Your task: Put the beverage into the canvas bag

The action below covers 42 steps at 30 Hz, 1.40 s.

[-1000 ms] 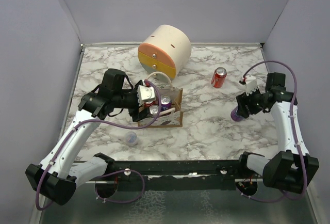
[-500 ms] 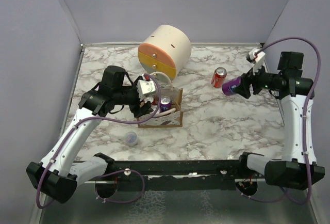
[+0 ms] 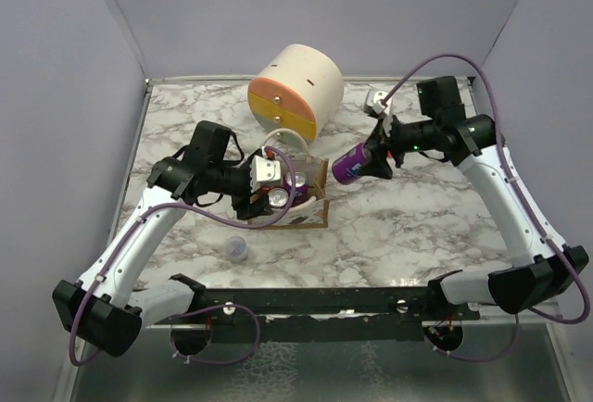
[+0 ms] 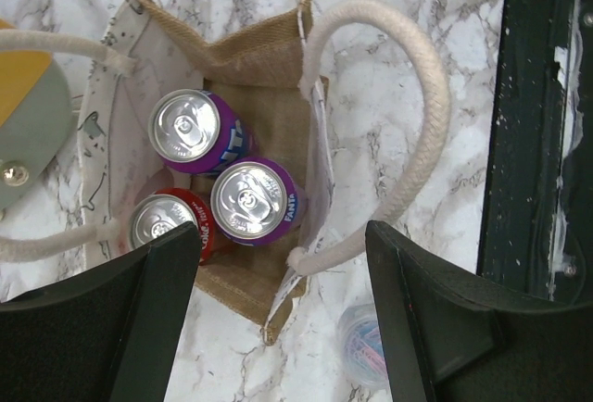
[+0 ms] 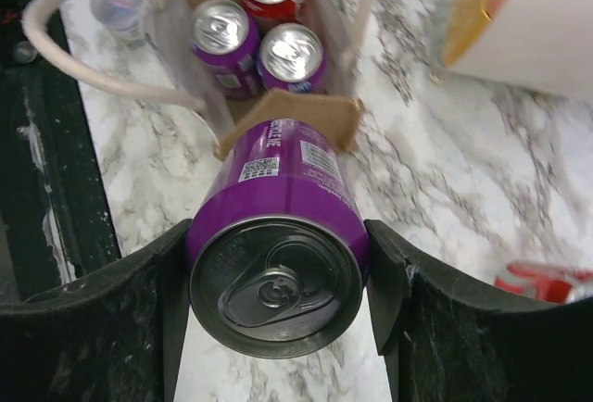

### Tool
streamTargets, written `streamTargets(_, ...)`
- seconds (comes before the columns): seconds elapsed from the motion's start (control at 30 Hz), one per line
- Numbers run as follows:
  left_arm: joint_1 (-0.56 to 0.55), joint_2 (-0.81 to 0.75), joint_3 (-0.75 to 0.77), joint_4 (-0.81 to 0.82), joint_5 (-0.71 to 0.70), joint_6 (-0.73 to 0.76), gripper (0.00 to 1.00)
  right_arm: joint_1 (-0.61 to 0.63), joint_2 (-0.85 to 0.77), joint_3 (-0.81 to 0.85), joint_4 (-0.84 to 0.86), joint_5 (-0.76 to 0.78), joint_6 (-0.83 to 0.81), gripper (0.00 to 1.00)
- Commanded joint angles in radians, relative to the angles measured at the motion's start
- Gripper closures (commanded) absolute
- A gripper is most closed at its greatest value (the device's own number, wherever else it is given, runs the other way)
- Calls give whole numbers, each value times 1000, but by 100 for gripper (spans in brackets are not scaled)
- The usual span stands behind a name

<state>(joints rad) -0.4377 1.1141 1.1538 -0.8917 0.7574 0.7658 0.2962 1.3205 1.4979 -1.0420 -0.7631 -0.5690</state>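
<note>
Purple can (image 3: 352,163) hangs just right of the canvas bag (image 3: 320,191), which stands slightly nearer, with the left gripper (image 3: 264,194) spread over its mouth. The right gripper (image 3: 375,157) pinches the can's sides. The can's long axis lies near level, base toward the bag and lid toward the wrist.

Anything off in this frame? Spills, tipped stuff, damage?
No spills or damage visible. One oddity: the canvas bag already holds three upright cans, so room looks tight for the purple can held sideways in the right claw. A small clear cup sits loose beside the bag.
</note>
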Motion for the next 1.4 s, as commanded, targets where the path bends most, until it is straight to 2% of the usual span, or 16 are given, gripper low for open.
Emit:
streamTargets(0.0,5,12,-3,-67,108,99,29,139,56,70,161,-24,36,77)
streamTargets(0.2,5,31,6,-102,148,146,37,286,183,148,210,21,66,80)
streamTargets(0.4,5,25,2,-120,188,181,49,381,291,202,243,149,105,83)
streamTargets(0.63,5,7,-18,-122,218,219,64,395,360,240,237,280,155,85)
streamTargets(1.1,4,-5,-36,-108,209,249,100,396,314,218,155,516,121,87)
streamTargets(1.37,5,-7,-52,-105,200,271,100,396,313,253,91,599,110,89)
